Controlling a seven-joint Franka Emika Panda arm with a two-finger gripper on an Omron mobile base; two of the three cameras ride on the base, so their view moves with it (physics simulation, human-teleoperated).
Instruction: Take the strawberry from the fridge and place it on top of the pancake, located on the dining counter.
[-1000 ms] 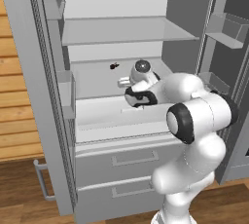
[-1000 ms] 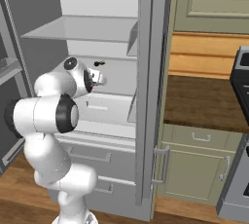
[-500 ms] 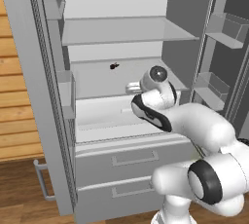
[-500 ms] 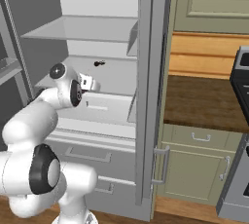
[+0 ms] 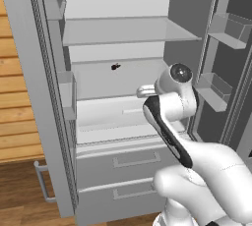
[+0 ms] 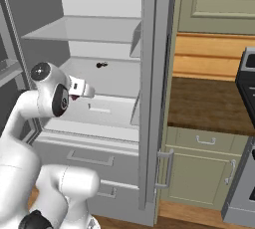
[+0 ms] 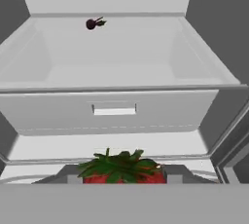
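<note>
Fridge (image 5: 123,136) open, both upper doors swung out, white interior exposed. Glass shelf (image 5: 123,31) high inside the fridge, bare. Below the shelf, a white inner drawer (image 7: 114,108) with a slot handle on its front; open top, pale walls. Small dark item (image 7: 93,23) lying at the back of that drawer level, against the rear wall of the fridge, left of centre in the hand view. Door bins (image 5: 221,85) on the inside of the fridge's right door, nothing visible in them. Two grey outer drawers (image 5: 128,163) under the fridge compartment, both closed, each with a bar handle.

Fingers (image 7: 124,175) set wide, closed on the strawberry (image 7: 121,169). Strawberry held at the fridge's front edge, just outside the inner drawer front and well apart from the dark item; green leafy cap facing the camera, red flesh showing beneath it on both sides. In the right base view, a trace of red at the hand (image 6: 75,89), in front of the fridge interior at inner-drawer height.

Wooden tabletop (image 6: 209,103) to the right of the fridge, over green cabinets, seen in the right base view.
</note>
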